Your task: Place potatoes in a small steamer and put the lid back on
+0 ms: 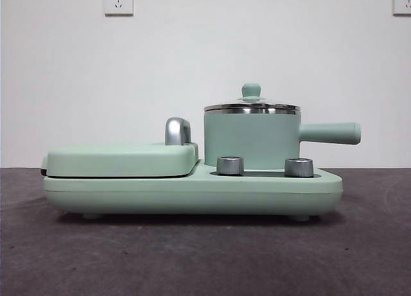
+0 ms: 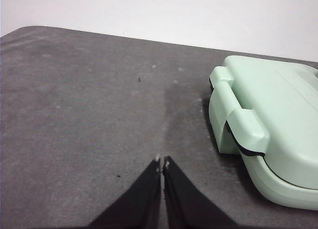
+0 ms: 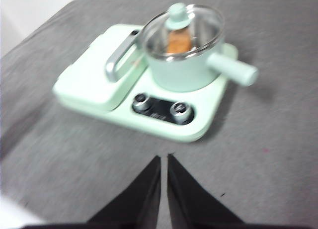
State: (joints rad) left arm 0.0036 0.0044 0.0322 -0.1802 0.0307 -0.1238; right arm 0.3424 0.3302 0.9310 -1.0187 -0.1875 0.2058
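Observation:
The small mint-green steamer (image 1: pixel 252 140) stands on the right half of the cooker base, its straight handle pointing right. The glass lid (image 1: pixel 252 107) with its green knob sits on the steamer's rim. In the right wrist view the orange-brown potato (image 3: pixel 179 41) shows through the lid (image 3: pixel 182 33), inside the steamer (image 3: pixel 184 70). My right gripper (image 3: pixel 163 158) is shut and empty, held high above the table, well back from the cooker. My left gripper (image 2: pixel 162 162) is shut and empty over bare table, beside the cooker's grill end (image 2: pixel 268 129). Neither gripper shows in the front view.
The mint-green cooker base (image 1: pixel 192 192) carries a flat grill plate cover (image 1: pixel 122 158) with a chrome handle (image 1: pixel 177 130) on its left half and two chrome dials (image 1: pixel 230 165) at the front. Dark grey table (image 1: pixel 192 257) surrounds it. A white wall stands behind.

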